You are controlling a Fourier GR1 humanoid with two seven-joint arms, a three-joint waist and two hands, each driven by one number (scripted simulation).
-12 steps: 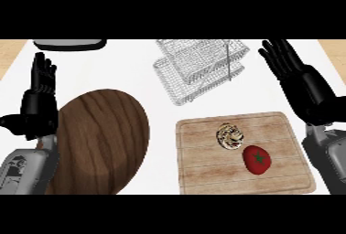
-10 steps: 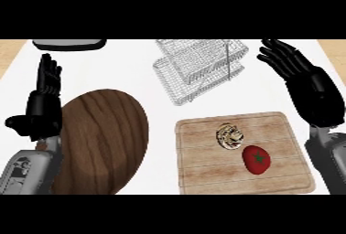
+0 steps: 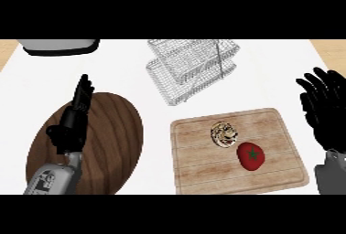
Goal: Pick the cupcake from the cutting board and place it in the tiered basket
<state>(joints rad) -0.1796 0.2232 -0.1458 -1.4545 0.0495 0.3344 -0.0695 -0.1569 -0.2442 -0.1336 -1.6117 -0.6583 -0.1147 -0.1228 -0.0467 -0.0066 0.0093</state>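
My right hand (image 3: 327, 109), black with fingers spread and nearly straight, has nothing in it; it hangs off the right edge of the square pale wooden cutting board (image 3: 202, 155), level with that board's far corner. My left hand (image 3: 73, 123) is likewise open and empty, fingers pointing away from me, over the round dark wooden board (image 3: 108, 137) at the left.

I judge the task barely begun. The small swirled brown-and-cream cupcake (image 3: 224, 134) sits untouched on the cutting board, towards its far middle, just beside a red tomato (image 3: 251, 155) lying nearer to me. The two-level white wire tiered basket (image 3: 192, 68) stands on the white tabletop (image 3: 121, 68) beyond the board, with nothing in it that I can see. Reaching, grasping, lifting and placing all remain.

Against the frame half a second back, the right hand has come down from beside the basket to a spot nearer me and further right. The left hand has shifted inward over the dark board. Cupcake, tomato and basket have not moved on the tabletop.
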